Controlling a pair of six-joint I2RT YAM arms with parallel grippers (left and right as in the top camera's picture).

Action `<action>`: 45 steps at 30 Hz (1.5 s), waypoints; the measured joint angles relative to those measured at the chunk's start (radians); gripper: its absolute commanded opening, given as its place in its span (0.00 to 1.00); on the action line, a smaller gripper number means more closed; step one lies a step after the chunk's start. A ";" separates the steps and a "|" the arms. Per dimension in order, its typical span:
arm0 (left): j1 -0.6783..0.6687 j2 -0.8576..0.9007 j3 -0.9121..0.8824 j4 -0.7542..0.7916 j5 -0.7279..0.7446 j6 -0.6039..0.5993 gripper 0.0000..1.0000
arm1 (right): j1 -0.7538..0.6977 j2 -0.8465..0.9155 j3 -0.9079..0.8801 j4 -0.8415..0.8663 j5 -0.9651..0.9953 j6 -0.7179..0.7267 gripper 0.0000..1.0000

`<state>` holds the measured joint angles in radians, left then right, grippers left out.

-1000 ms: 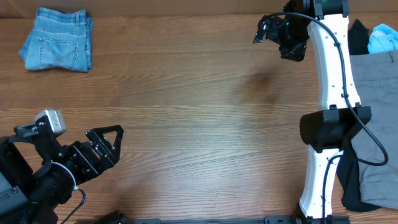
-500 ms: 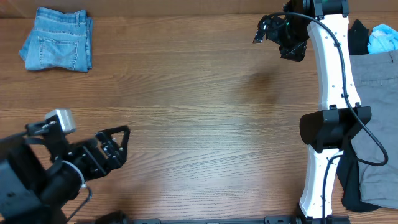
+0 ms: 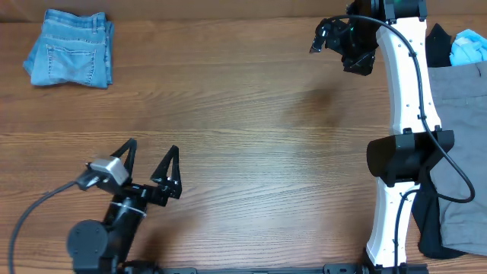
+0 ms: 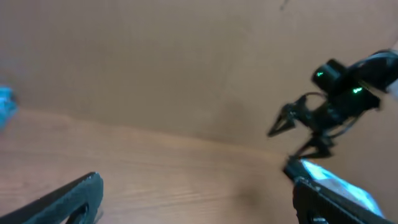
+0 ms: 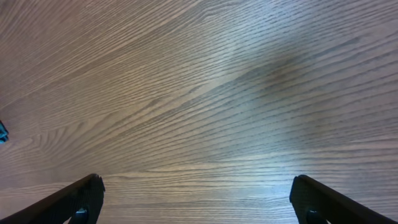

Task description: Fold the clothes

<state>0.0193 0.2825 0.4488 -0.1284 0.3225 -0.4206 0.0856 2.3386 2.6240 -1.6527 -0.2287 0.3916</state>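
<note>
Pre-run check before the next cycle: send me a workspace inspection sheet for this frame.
Surface: wooden table, no spills seen.
Job's things: light blue jeans, folded, far left corner, no gripper on them.
Clutter: grey trousers, black garment and light blue item at the right edge.
Grippers: left gripper open, empty; right gripper open, empty.
Cables: black cable along the right arm; grey cable at the left arm.
Surroundings: blurred brown backdrop.
</note>
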 measured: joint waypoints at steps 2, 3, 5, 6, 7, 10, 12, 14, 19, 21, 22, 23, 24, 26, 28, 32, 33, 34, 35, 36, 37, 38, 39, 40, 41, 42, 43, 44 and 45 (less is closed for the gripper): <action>0.000 -0.035 -0.121 0.122 -0.037 0.028 1.00 | 0.000 0.000 0.000 0.000 0.000 0.000 1.00; 0.000 -0.048 -0.155 0.146 -0.054 0.035 1.00 | 0.000 0.000 0.000 0.000 0.000 0.000 1.00; 0.000 -0.079 -0.230 0.184 -0.107 0.047 1.00 | 0.000 0.000 0.000 -0.001 0.000 0.000 1.00; 0.000 -0.093 -0.258 0.193 -0.136 0.054 1.00 | 0.000 0.000 0.000 0.000 0.000 0.000 1.00; 0.000 -0.107 -0.281 0.198 -0.164 0.058 1.00 | 0.000 0.000 0.000 0.000 0.000 0.000 1.00; 0.000 -0.145 -0.332 0.206 -0.239 0.066 1.00 | 0.000 0.000 0.000 -0.001 0.000 0.000 1.00; 0.000 -0.165 -0.350 0.212 -0.274 0.089 1.00 | 0.000 0.000 0.000 0.000 0.000 0.000 1.00; 0.003 -0.192 -0.371 0.218 -0.298 0.115 1.00 | 0.000 0.000 0.000 0.000 0.000 0.000 1.00; 0.044 -0.239 -0.429 0.185 -0.327 0.151 1.00 | 0.000 0.000 0.000 0.000 0.000 0.000 1.00; 0.053 -0.249 -0.436 0.145 -0.332 0.171 1.00 | 0.000 0.000 0.000 0.000 0.000 0.000 1.00; 0.054 -0.255 -0.439 0.131 -0.335 0.180 1.00 | 0.000 0.000 0.000 0.000 0.000 0.000 1.00; 0.055 -0.261 -0.441 0.118 -0.339 0.195 1.00 | 0.000 0.000 0.000 0.000 0.000 0.000 1.00; 0.055 -0.264 -0.441 0.105 -0.344 0.209 1.00 | 0.000 0.000 0.000 0.000 0.000 0.000 1.00; 0.055 -0.267 -0.441 0.062 -0.360 0.240 1.00 | 0.000 0.000 0.000 0.000 0.000 0.000 1.00; 0.055 -0.267 -0.441 0.053 -0.368 0.266 1.00 | 0.000 0.000 0.000 0.000 0.000 0.000 1.00; 0.055 -0.267 -0.441 0.053 -0.374 0.294 1.00 | 0.000 0.000 0.000 0.000 0.000 0.000 1.00; 0.055 -0.267 -0.441 0.053 -0.376 0.298 1.00 | 0.000 0.000 0.000 -0.001 0.000 0.001 1.00; 0.055 -0.267 -0.441 0.053 -0.377 0.301 1.00 | 0.000 0.000 0.000 0.000 0.000 0.000 1.00; 0.055 -0.267 -0.441 0.053 -0.377 0.301 1.00 | 0.000 0.000 0.000 -0.001 0.000 0.000 1.00; 0.055 -0.267 -0.441 0.053 -0.378 0.302 1.00 | 0.000 0.000 0.000 0.000 0.000 0.000 1.00; 0.055 -0.267 -0.441 0.053 -0.380 0.302 1.00 | 0.000 0.000 0.000 0.000 0.000 0.000 1.00; 0.055 -0.267 -0.441 0.053 -0.380 0.302 1.00 | 0.000 0.000 0.000 0.000 0.000 0.000 1.00; 0.055 -0.267 -0.441 0.053 -0.380 0.302 1.00 | 0.000 0.000 0.000 0.000 0.000 0.000 1.00; 0.055 -0.267 -0.441 0.053 -0.380 0.302 1.00 | 0.000 0.000 0.000 0.000 0.000 0.000 1.00; 0.055 -0.267 -0.441 0.053 -0.380 0.302 1.00 | 0.000 0.000 0.000 0.000 0.000 0.000 1.00; 0.055 -0.267 -0.441 0.053 -0.380 0.303 1.00 | 0.000 0.000 0.000 0.000 0.000 0.000 1.00; 0.055 -0.267 -0.441 0.053 -0.380 0.303 1.00 | 0.000 0.000 0.000 -0.001 0.000 0.000 1.00; 0.055 -0.267 -0.441 0.053 -0.380 0.305 1.00 | 0.000 0.000 0.000 -0.001 0.000 0.000 1.00; 0.055 -0.267 -0.441 0.053 -0.380 0.306 1.00 | 0.000 0.000 0.000 0.000 0.000 0.000 1.00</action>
<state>0.0746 0.0154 0.0082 -0.0750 -0.0574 -0.1146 0.0856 2.3386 2.6240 -1.6531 -0.2287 0.3916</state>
